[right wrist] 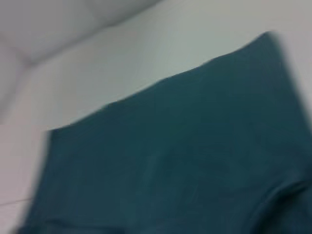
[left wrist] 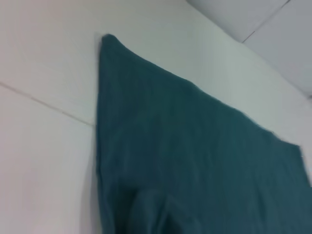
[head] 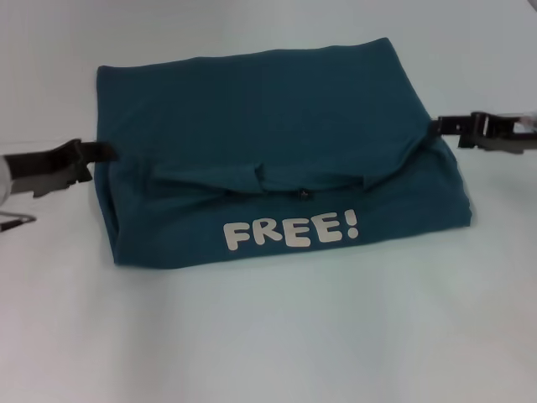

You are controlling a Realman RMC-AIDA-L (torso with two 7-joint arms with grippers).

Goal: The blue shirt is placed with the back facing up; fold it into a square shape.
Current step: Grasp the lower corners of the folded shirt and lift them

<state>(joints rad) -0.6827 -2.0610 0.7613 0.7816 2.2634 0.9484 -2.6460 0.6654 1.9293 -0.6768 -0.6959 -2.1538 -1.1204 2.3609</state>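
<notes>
The blue shirt (head: 268, 134) lies on the white table, partly folded. Its near part is turned over towards me, so the white "FREE!" lettering (head: 291, 229) faces up along the front. My left gripper (head: 107, 152) is at the shirt's left edge, level with the fold line, and is opening. My right gripper (head: 436, 128) is at the right edge and is opening too, with creases running to it. The left wrist view shows plain teal cloth (left wrist: 195, 161) and a far corner. The right wrist view shows the cloth (right wrist: 170, 165) too. No fingers show in either wrist view.
The white table (head: 268, 336) runs all round the shirt, with bare surface in front and behind. A seam line crosses the table in the left wrist view (left wrist: 44, 105). A thin dark wire part shows at the left edge (head: 17, 220).
</notes>
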